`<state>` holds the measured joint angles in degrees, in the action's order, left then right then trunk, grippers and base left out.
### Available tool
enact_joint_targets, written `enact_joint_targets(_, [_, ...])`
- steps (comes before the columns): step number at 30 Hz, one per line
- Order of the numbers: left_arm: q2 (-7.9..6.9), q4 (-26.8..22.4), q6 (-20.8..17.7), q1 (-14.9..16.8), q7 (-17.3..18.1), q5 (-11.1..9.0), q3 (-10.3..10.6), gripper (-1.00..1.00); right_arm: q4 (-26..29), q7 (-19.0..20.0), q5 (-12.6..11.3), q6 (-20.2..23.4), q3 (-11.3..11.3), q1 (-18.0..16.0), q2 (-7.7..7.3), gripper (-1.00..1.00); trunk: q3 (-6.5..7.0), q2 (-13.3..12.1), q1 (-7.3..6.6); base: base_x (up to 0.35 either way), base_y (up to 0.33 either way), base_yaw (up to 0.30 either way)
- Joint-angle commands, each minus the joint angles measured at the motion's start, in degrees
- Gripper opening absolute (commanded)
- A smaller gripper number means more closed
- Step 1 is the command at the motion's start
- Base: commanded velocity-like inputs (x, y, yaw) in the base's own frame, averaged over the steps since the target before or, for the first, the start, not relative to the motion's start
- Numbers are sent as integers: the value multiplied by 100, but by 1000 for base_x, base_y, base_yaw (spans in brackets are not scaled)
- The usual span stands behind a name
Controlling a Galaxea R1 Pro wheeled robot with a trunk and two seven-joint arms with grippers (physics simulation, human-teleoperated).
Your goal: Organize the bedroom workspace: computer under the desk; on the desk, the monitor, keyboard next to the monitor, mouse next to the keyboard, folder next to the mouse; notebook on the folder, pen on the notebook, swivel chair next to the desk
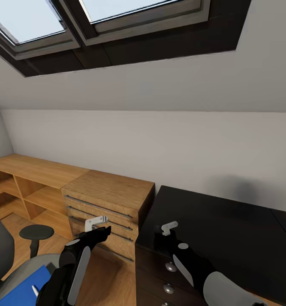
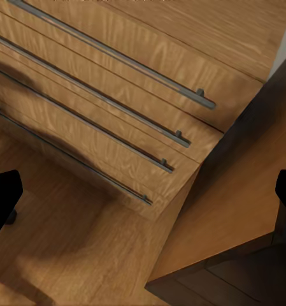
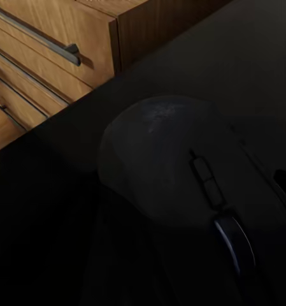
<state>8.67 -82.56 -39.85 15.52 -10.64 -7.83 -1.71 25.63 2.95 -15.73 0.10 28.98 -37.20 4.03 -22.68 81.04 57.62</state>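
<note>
The right end effector (image 1: 166, 238) hangs over the near left corner of the black bench (image 1: 228, 229), with the mouse (image 3: 181, 185) directly below it on the benchtop; whether it grips the mouse, or how wide it stands, I cannot tell. The left end effector (image 1: 101, 230) hovers in front of the wooden drawers (image 2: 111, 115), fingertips (image 2: 2, 197) spread wide, holding nothing. Behind and below it, the folder (image 1: 22, 289) lies on the chair (image 1: 3, 255), a pen (image 1: 35, 290) on top.
</note>
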Motion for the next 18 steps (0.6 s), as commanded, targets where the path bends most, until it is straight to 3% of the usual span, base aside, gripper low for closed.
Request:
enact_joint_targets(1, [4,-6,-23,4,-38,-61,-5,100,-5,3,-58,0,29,-6,9,-100,-7,4,1,36,0,0])
enact_joint_targets(9, [4,1,-23,4,-33,-61,-5,100,-14,4,-50,-49,32,-6,38,-100,-7,4,1,114,68,0])
enact_joint_targets(13, [4,3,-23,4,-41,-61,0,100,-14,13,-42,-87,81,-6,162,-100,-7,4,1,14,10,0])
enact_joint_targets(18, [4,3,-23,4,-43,-61,-1,100,-14,13,-36,-89,81,-6,175,-100,-7,4,1,0,0,0])
